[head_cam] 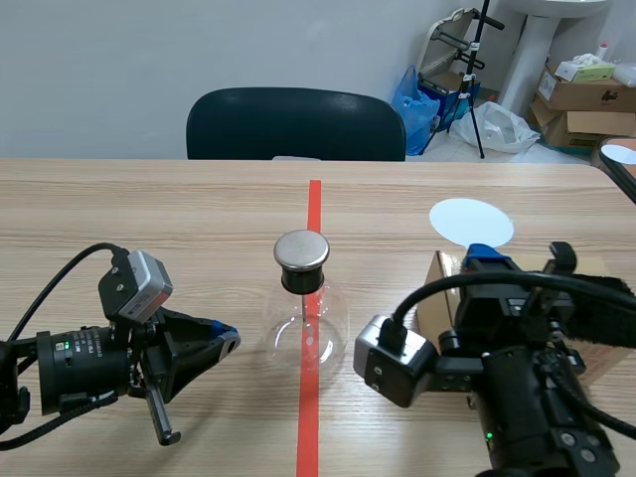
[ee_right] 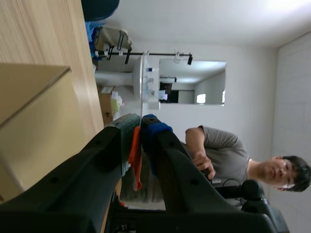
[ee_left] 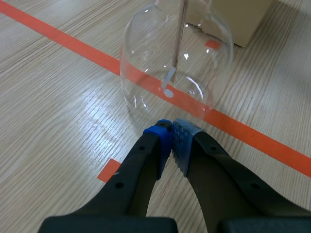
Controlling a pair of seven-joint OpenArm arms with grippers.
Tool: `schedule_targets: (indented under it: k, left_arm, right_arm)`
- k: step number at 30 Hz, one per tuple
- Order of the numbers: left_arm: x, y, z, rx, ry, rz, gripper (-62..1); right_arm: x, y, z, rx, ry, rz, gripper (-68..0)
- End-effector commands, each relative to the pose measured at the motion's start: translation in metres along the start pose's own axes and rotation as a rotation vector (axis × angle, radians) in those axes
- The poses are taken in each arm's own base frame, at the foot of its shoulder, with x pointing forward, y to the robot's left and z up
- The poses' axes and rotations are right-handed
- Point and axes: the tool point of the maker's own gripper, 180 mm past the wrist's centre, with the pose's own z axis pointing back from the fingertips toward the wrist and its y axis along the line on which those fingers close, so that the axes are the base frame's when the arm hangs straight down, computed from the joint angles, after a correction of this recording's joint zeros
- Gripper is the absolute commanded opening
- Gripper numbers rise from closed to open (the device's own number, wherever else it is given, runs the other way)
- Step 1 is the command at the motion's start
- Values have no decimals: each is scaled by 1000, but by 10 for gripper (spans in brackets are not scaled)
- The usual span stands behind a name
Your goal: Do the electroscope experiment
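The electroscope, a clear glass flask (head_cam: 306, 336) with a round metal cap (head_cam: 301, 250), stands on the red tape line at the table's middle. Inside the flask (ee_left: 160, 53) a thin rod ends in a small foil strip (ee_left: 169, 80). My left gripper (head_cam: 225, 339) lies low to the flask's left. In the left wrist view this gripper (ee_left: 171, 130) is shut on nothing, its tips just short of the glass base. My right gripper (head_cam: 487, 256) points level beside a cardboard box (head_cam: 442, 288). That gripper (ee_right: 138, 124) is shut on a thin orange strip (ee_right: 135, 158).
The cardboard box (ee_right: 34, 126) stands right of the flask. A white round disc is held up in my right gripper. A dark chair (head_cam: 296, 124) stands at the far edge. A person (ee_right: 228, 155) sits off to the side in the right wrist view.
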Motion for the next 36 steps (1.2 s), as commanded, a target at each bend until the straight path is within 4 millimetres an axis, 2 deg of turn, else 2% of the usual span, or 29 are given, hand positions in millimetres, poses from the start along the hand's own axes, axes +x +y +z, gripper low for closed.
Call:
schedule_targets:
  k: [1, 5, 8, 12, 19, 22, 29, 36]
  left_arm:
    - [12, -1, -3, -5, -40, -6, -577]
    - [10, 0, 3, -7, -34, -4, -577]
    - [16, -4, 17, -7, -75, 3, -577]
    - [36, -21, 47, -59, -152, 10, -577]
    - [81, -43, 95, -34, -255, -71, -577]
    - [98, -55, 110, -24, -283, -94, -577]
    - [113, -80, 123, -50, -270, -133, -577]
    - [111, -82, 123, -60, -248, -158, -562]
  right_arm:
    - [-5, -12, 0, -42, 13, -13, -665]
    - [-21, -10, 9, -50, 27, 2, -665]
    - [-32, -12, 17, -67, 27, 25, -665]
    - [-41, -19, 28, -114, 5, 45, -666]
    - [-67, -23, 39, -141, -1, 59, -666]
    - [-76, -17, 44, -131, -11, 55, -666]
    - [-99, 12, 55, -56, 6, 70, -666]
    - [-113, 30, 65, -4, 13, 74, -666]
